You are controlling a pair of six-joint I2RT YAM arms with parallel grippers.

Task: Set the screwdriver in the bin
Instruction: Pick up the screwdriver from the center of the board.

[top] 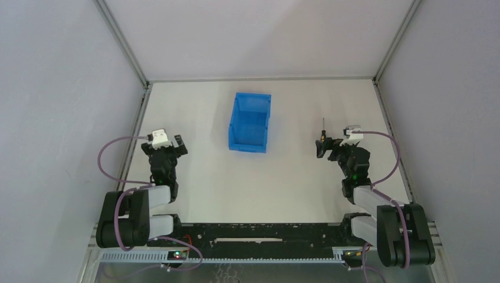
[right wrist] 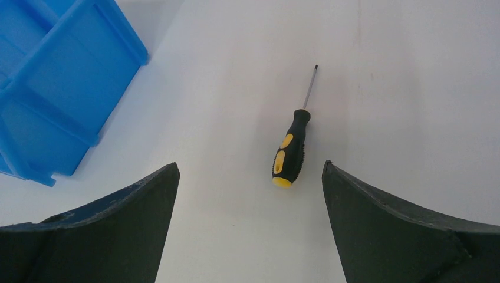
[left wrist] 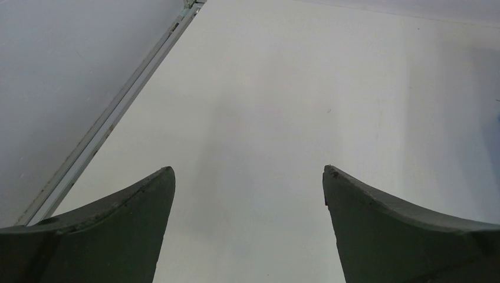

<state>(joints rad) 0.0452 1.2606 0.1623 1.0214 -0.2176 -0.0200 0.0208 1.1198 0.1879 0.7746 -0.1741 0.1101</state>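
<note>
The right pincer (top: 331,147) stands wide apart, as far spread as it goes, and holds nothing; in the right wrist view (right wrist: 249,165) its two dark fingers (right wrist: 118,230) frame bare white counter (top: 283,177) and touch neither the tool nor the container. The screwdriver (right wrist: 289,150) lies flat on the counter just beyond that pincer, within the span of the spread fingers but nearer the right one, clear of both. Its black handle with yellow insets and a yellow end cap points near, and its thin dark shaft points far. In the top view the screwdriver (top: 322,132) sits at the right side of the counter, just past the right pincer's fingertips and well apart from the bin (top: 233,127). The bin is bright blue, rectangular and upright, and it stands left of the tool toward the far middle of the counter; the right wrist view catches one corner of it (right wrist: 59,88) at the upper left. The left pincer (top: 168,147) is over the left side of the counter, also spread wide and holding nothing, with only plain counter between its fingers (left wrist: 118,230) in the left wrist view (left wrist: 248,168).
</note>
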